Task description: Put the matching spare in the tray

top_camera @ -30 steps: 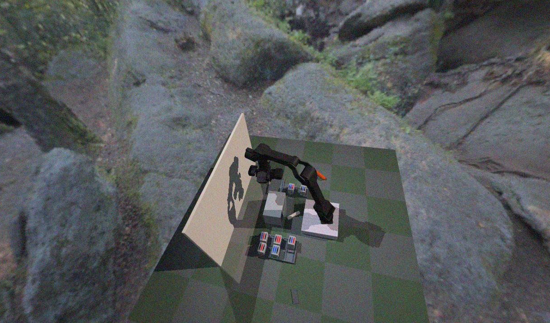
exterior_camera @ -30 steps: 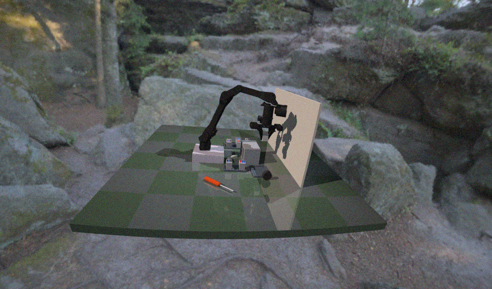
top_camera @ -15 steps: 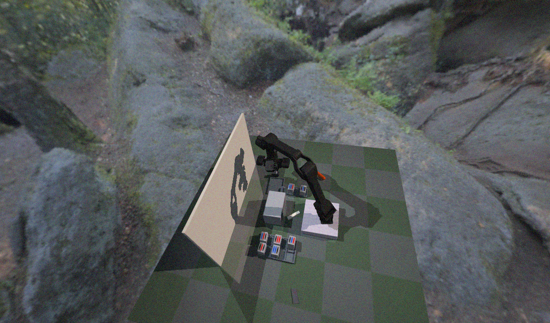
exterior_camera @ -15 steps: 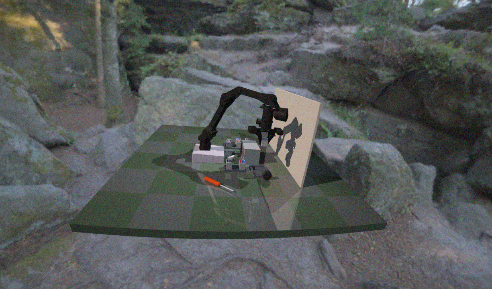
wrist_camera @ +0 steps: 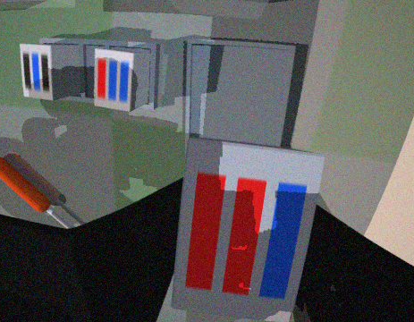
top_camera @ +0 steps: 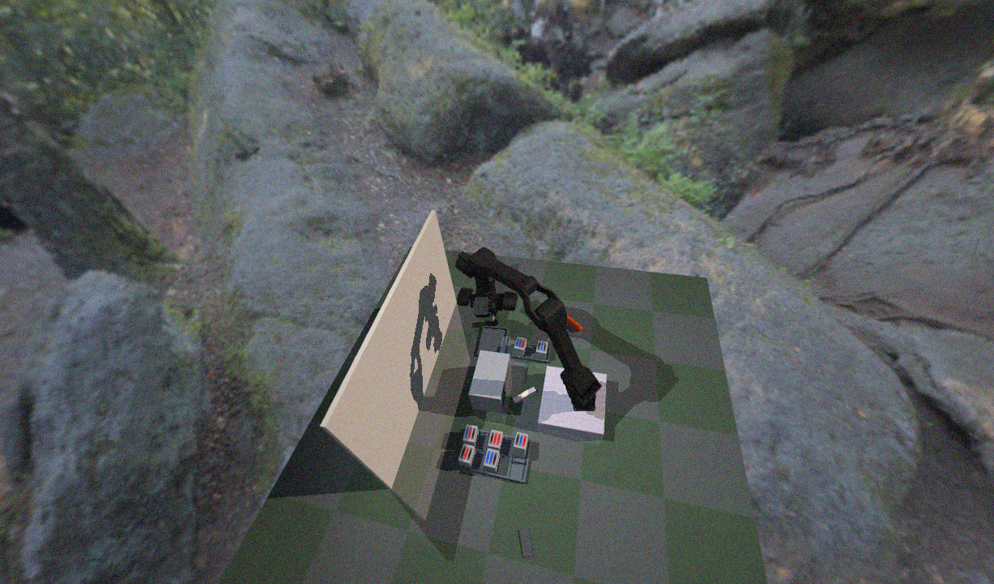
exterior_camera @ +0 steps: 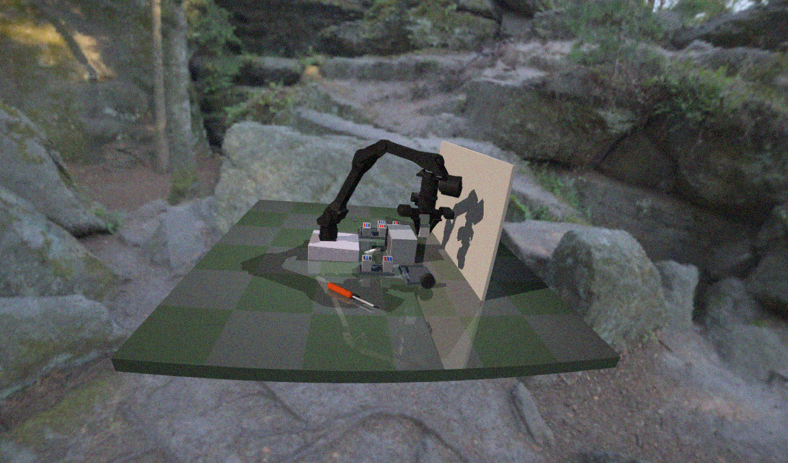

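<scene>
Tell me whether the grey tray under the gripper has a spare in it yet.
Empty. In the wrist view the tray shows only its bare grey floor, and the red-red-blue spare hangs above it, clamped in the gripper.

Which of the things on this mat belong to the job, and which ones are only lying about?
Job: hand, shut on the red-red-blue spare; grey tray; mounted unit; rack of other spares.
Lying about: orange screwdriver; beige board; black cylinder; small white stick.
</scene>
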